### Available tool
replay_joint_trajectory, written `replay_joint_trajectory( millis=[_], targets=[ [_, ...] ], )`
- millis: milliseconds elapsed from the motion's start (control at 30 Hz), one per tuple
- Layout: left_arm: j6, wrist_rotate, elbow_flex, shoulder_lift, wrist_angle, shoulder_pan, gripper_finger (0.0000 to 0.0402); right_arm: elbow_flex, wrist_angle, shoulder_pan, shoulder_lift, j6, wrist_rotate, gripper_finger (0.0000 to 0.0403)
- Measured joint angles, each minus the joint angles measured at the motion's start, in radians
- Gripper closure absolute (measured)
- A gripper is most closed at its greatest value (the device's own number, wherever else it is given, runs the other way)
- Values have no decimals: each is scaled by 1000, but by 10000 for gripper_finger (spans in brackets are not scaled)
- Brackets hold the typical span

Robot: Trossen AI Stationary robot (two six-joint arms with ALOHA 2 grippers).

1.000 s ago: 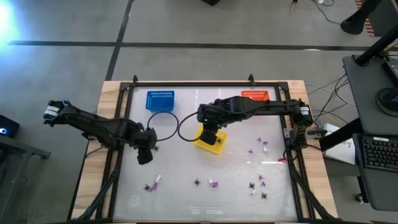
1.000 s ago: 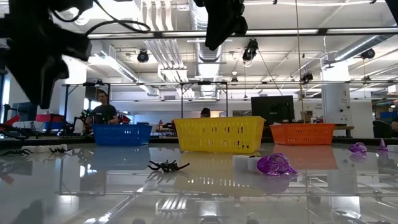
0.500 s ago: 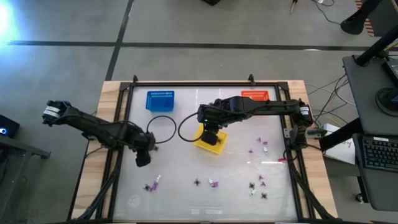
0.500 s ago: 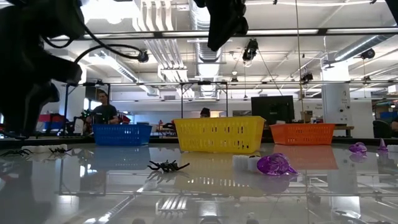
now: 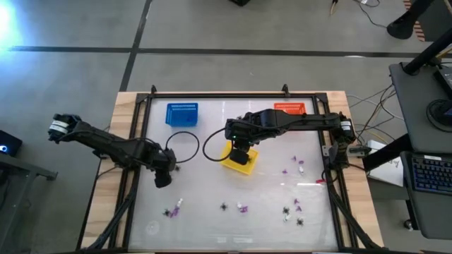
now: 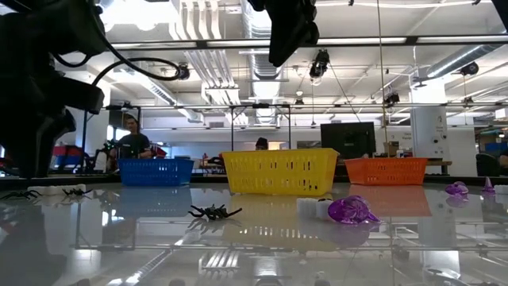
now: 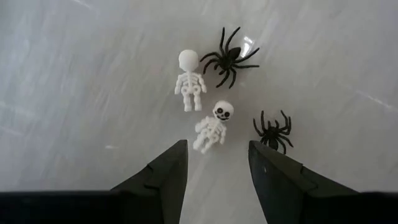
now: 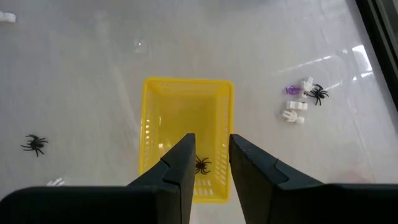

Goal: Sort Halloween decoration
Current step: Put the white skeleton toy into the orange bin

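Note:
My left gripper (image 7: 214,158) is open and hangs over a small cluster on the table's left side. The cluster holds two white skeleton figures (image 7: 211,127) (image 7: 188,81) and two black spiders (image 7: 229,57) (image 7: 272,132); the nearer skeleton lies just ahead of the fingertips. In the high view this gripper (image 5: 162,178) is left of the table's middle. My right gripper (image 8: 211,152) is open above the yellow basket (image 8: 186,137), where one black spider (image 8: 201,165) lies on the basket's floor. The right gripper (image 5: 240,149) is near the table's centre.
A blue basket (image 5: 182,113) and an orange basket (image 5: 289,109) stand near the far edge. More purple, white and black pieces lie along the near side (image 5: 242,209) (image 5: 291,210) and on the right (image 5: 293,166). A black cable loop (image 5: 185,144) lies between the arms.
My left gripper has come down toward the table over the skeletons and spiders on the left side, then held there. My right gripper has stayed above the yellow basket.

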Motion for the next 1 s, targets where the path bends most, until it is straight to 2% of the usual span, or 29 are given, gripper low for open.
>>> replay_joint_trajectory(
  millis=[300,467,833,1000],
  targets=[
    [-28,-41,-5,45,5,0,249,0,0,0,0,0,0,312],
    [-64,-107,-7,89,12,2,249,0,0,0,0,-5,0,312],
    [-18,19,-20,116,57,4,279,0,-1,0,0,-26,0,312],
    [-23,14,-43,114,80,4,291,0,-3,0,1,-33,0,312]
  ],
)
